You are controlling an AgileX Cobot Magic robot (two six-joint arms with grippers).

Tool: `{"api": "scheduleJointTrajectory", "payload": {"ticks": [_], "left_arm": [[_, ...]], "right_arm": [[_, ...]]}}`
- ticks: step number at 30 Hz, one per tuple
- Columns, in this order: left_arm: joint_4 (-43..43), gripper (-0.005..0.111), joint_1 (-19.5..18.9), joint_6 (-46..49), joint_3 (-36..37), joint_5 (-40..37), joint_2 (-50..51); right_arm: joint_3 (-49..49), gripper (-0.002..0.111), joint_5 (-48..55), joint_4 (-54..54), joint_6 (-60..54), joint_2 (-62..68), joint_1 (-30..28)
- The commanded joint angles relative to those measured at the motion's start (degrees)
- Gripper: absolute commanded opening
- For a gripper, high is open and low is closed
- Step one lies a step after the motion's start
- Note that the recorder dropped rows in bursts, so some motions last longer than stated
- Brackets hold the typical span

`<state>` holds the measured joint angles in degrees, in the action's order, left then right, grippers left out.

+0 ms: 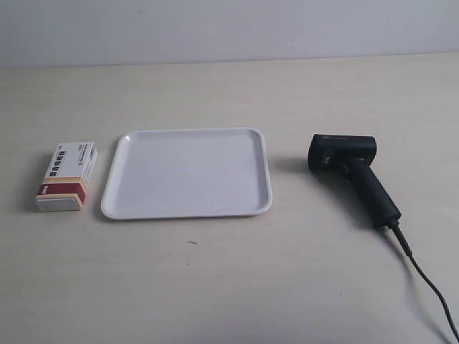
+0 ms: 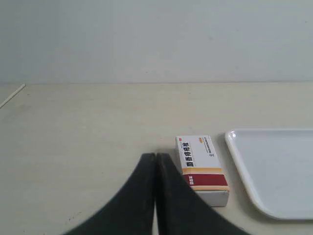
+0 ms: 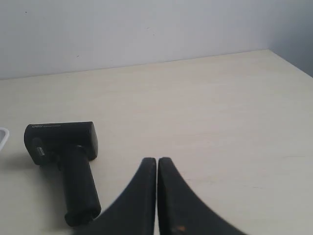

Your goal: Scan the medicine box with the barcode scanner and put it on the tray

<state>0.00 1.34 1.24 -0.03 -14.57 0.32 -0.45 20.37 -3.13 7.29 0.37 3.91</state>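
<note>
Pale wood-grain table (image 1: 229,287), plain light wall behind.

Medicine box (image 1: 67,176): small white carton lying flat on the table, long side running away from the exterior camera. Dark printed characters down the top face, a tan stripe and a dark red band across the near end, white end flap below. Print too small to read. It sits just beside the tray (image 1: 188,210), apart from its rim, on the exterior view's left.

Tray: flat white rectangle, rounded corners, low raised rim, nothing on it, far larger than the carton.

Barcode scanner (image 1: 353,173): black, pistol-shaped, lying on its side at the exterior view's right, well apart from the tray. Boxy head toward the tray, slanted handle trailing off, thin dark cable (image 1: 423,279) running out of frame.

Left gripper (image 2: 155,159): dark fingers pressed together, holding nothing, tips well above the table, not touching the carton.

Right gripper (image 3: 157,162): fingers together, empty, well above the table, away from the scanner.
</note>
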Motion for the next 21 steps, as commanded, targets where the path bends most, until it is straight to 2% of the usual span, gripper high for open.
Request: {"api": "scheduleJointTrajectory", "payload": {"ticks": [1, 21], "left_arm": [[0.0, 0.003, -0.1, 0.0, 0.0, 1.6, -0.3], [-0.4, 0.003, -0.1, 0.0, 0.0, 2.2, -0.3]], "right_arm": [[0.2, 0.002, -0.1, 0.0, -0.3, -0.4, 0.1], [0.2, 0.002, -1.2, -0.1, -0.3, -0.4, 0.1]]}}
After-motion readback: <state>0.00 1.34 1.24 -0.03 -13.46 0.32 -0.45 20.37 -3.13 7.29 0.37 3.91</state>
